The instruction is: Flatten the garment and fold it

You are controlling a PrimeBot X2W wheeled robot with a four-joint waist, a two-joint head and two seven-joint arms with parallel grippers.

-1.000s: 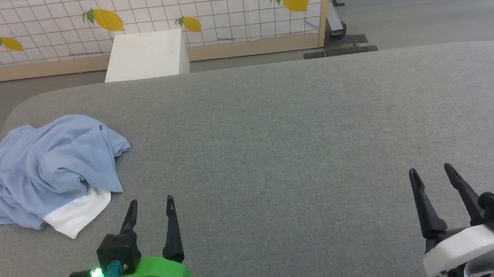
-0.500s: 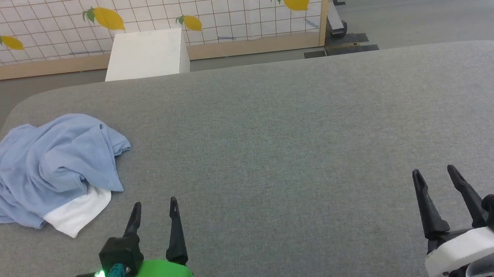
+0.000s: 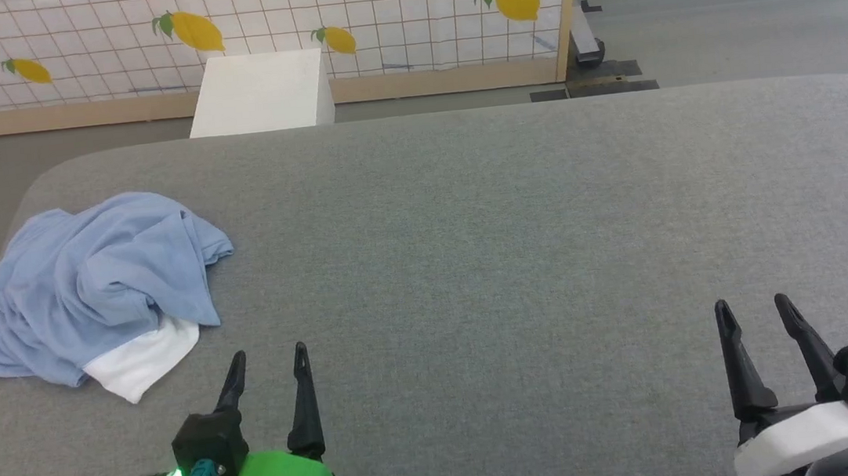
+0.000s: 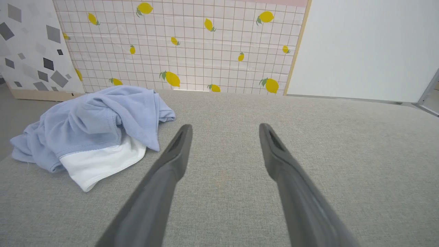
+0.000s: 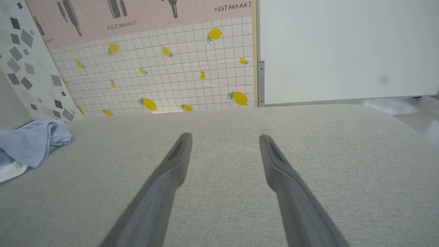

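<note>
The garment (image 3: 94, 284) is a light blue shirt lying crumpled in a heap at the left end of the grey table, with a white piece poking out at its near edge. The left wrist view shows the garment (image 4: 92, 125) up and to the left of the fingers. In the right wrist view the garment (image 5: 32, 142) sits at the far left edge. My left gripper (image 3: 268, 355) hovers open over bare table, just right of and nearer than the heap. Far to the right, my right gripper (image 3: 752, 304) is open with nothing in it.
The grey padded table (image 3: 470, 225) stretches wide between the heap and the right gripper. Behind it stand a white box (image 3: 261, 93) on the floor and a lemon-patterned tiled screen (image 3: 369, 15) with a wooden frame.
The head view has shifted slightly, sliding the scene right and down. Both grippers sit a little lower in the picture. The garment has not changed shape.
</note>
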